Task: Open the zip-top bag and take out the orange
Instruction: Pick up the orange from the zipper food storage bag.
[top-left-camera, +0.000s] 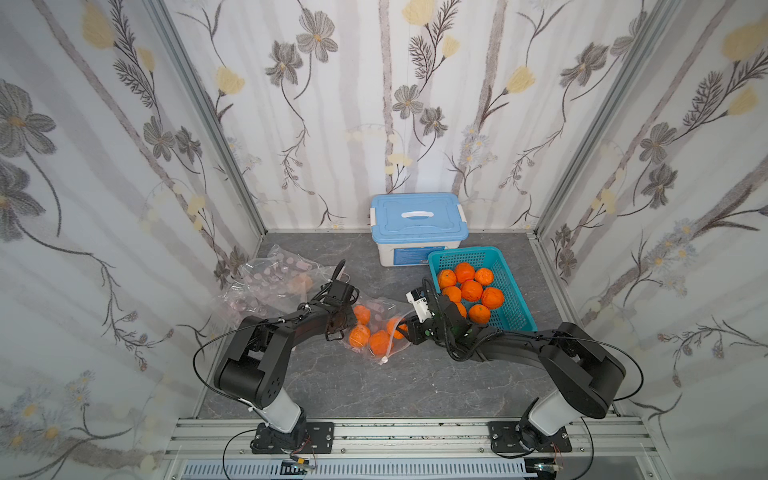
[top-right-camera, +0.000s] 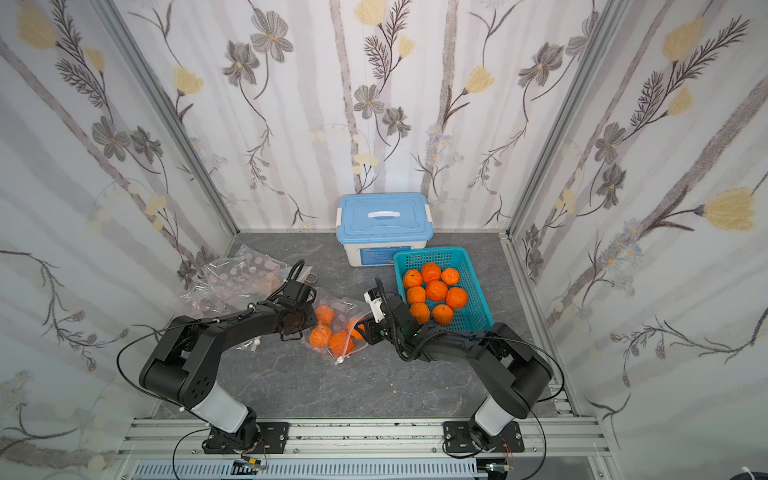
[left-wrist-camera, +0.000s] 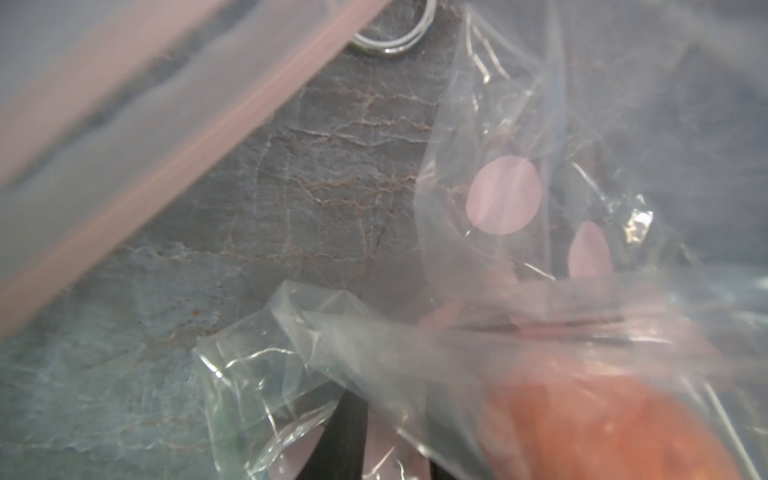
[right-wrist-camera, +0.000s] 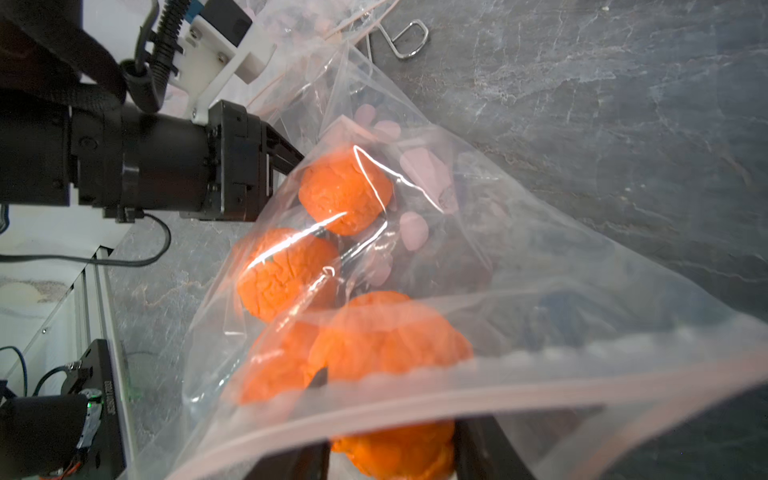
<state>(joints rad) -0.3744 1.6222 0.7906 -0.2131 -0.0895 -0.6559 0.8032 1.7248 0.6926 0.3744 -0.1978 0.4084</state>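
Holding the zip-top bag (top-left-camera: 380, 309) by its far end, the left gripper (right-wrist-camera: 291, 160) is pinched on the plastic. The right gripper (top-left-camera: 402, 329) is clamped round one orange (right-wrist-camera: 395, 451) at the bag's mouth, with the bag lying on the grey table (top-left-camera: 374, 386) between the arms and more oranges (right-wrist-camera: 345, 191) inside.

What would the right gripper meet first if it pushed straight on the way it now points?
The right gripper has an orange between its fingers; just ahead lies another orange inside the bag, probably met first, though depth is unclear.
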